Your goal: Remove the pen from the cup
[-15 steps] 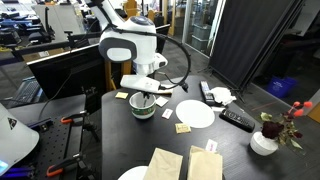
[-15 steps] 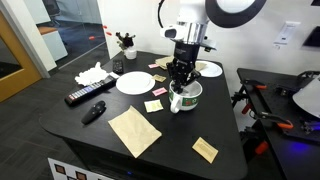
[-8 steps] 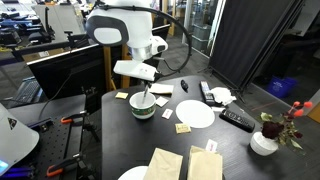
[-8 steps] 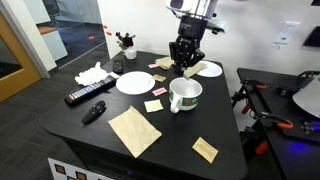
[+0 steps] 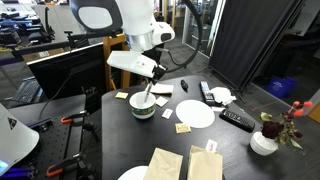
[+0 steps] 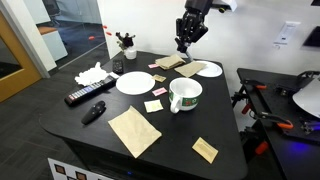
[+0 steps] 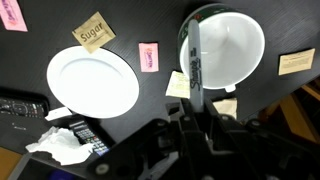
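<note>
Claw (image 6: 184, 42) is high up, well above the cup (image 6: 186, 96), with its fingers pinched tight on the pen (image 7: 197, 65). In the wrist view the pen runs straight out from between the fingers toward 12 o'clock and crosses the cup's (image 7: 250, 45) rim on its 9 o'clock side. In an exterior view the pen (image 5: 146, 97) hangs a bit tilted under the claw (image 5: 150, 86), with its lower end lined up over the cup's (image 5: 143, 111) mouth. Honestly can't tell if the tip is clear of the rim.

Edges and space, going by the wrist view: the white plate (image 7: 93, 82) lies at 9 o'clock of the cup, apart from it, with a pink note (image 7: 148, 57) between them. A yellow note (image 7: 297, 62) sits at 3 o'clock, and the edge of the black table (image 7: 160, 20) cuts past near the cup at roughly 4 o'clock. The remote (image 7: 20, 105) is out at 8 o'clock beyond the plate.

In an exterior view there's bare tabletop at 6 o'clock of the cup, between the brown napkin (image 6: 134, 131) and a small packet (image 6: 205, 150).
</note>
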Controlling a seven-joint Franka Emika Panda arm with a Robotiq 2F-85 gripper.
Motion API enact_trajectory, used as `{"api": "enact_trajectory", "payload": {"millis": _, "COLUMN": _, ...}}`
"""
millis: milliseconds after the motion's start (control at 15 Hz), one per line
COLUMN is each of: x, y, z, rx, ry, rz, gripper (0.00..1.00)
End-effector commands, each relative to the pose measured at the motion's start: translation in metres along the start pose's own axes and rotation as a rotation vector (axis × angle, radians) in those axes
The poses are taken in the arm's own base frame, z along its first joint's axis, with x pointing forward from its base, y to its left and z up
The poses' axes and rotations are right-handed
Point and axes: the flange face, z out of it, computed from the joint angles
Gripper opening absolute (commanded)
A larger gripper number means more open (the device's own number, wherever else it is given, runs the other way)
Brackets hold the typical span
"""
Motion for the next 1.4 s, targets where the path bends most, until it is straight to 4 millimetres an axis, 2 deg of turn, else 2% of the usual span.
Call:
{"api": "enact_trajectory", "payload": {"millis": 0, "x": -0.009, "y": 0.009, "z": 0.003, "rx": -0.010, "ry": -0.005, "rz": 0.076, "gripper": 0.04}}
{"api": "enact_trajectory", "payload": {"millis": 467, "x": -0.016, "y": 0.025, "z": 0.061, "rx": -0.015, "ry": -0.076, "rz": 0.105, "gripper": 0.04}}
{"api": "enact_trajectory", "payload": {"millis": 800, "x": -0.023, "y": 0.043, "z": 0.096, "rx": -0.032, "ry": -0.138, "rz": 0.204, "gripper": 0.04}}
{"api": "enact_trajectory", "payload": {"millis": 1000, "x": -0.027, "y": 0.055, "z": 0.109, "rx": -0.027, "ry": -0.171, "rz": 0.320, "gripper": 0.04}}
{"api": "enact_trajectory", "payload": {"millis": 1333, "x": -0.034, "y": 0.079, "z": 0.120, "rx": -0.042, "ry": -0.191, "rz": 0.509, "gripper": 0.04}}
